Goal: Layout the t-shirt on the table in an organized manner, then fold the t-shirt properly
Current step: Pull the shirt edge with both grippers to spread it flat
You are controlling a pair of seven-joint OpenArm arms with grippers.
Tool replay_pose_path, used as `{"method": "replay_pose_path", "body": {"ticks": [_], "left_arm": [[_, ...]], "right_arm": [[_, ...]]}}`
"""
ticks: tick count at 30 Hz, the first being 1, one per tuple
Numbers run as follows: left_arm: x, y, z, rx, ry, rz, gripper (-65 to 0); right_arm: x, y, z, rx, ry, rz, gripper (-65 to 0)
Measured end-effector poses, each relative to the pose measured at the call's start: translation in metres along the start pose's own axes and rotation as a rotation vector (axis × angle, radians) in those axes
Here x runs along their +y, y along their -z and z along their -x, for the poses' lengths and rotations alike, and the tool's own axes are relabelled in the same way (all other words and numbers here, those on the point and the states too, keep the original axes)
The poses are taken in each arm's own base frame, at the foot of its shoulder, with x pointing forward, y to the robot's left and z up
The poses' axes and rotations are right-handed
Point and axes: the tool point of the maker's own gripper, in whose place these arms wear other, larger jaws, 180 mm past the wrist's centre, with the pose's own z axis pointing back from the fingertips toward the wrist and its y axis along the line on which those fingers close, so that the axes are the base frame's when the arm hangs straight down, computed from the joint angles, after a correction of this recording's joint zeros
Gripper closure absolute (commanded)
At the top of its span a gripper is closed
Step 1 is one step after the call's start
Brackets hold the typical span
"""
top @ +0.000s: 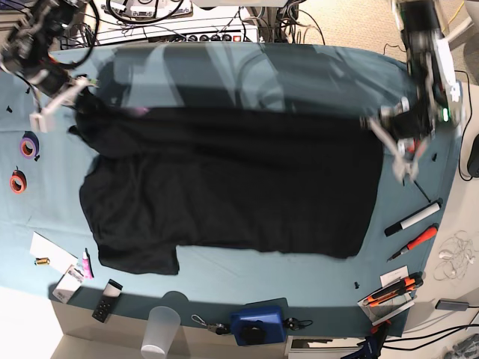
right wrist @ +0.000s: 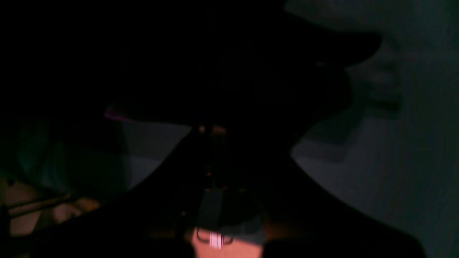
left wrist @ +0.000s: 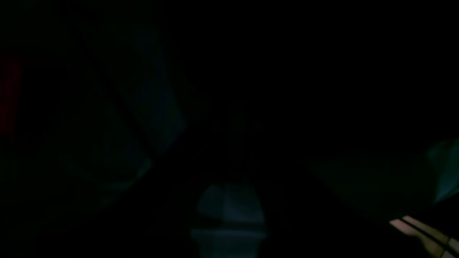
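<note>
The black t-shirt [top: 232, 187] lies spread across the teal table [top: 299, 71], its long upper edge pulled taut between both arms. My right gripper [top: 78, 93] is at the shirt's far left corner in the base view, shut on the fabric. At the right end my left gripper [top: 379, 128] pinches the shirt's upper right corner. Dark t-shirt cloth [left wrist: 251, 89] fills the left wrist view, so the jaws are hidden there. In the right wrist view the t-shirt [right wrist: 215, 71] drapes over the gripper [right wrist: 211, 143], with teal table [right wrist: 394, 161] behind it.
Tape rolls [top: 28, 146] lie at the left edge. Markers [top: 412, 218] and a box cutter [top: 391, 292] sit on the right side. A plastic cup [top: 160, 330] and a blue device [top: 258, 325] stand at the near edge, and cables [top: 187, 30] run behind the table.
</note>
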Motion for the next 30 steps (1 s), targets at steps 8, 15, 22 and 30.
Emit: {"method": "replay_pose_path", "body": {"ticks": [8, 15, 22, 30], "left_arm": [[0.007, -0.014, 0.026, 0.016, -0.012, -0.026, 0.0], [0.016, -0.025, 0.043, 0.021, -0.032, -0.022, 0.0], [0.025, -0.033, 0.054, 0.021, -0.082, -0.027, 0.0], [0.02, -0.034, 0.055, 0.019, -0.069, 0.004, -22.4]], "right_arm": [[-0.001, -0.014, 0.05, 0.125, -0.006, 0.002, 0.0], [0.004, -0.022, 0.066, 0.153, 0.019, -0.023, 0.0], [0.005, -0.026, 0.071, 0.169, 0.016, -0.023, 0.0], [0.004, -0.027, 0.072, 0.172, 0.012, -0.019, -18.0]]}}
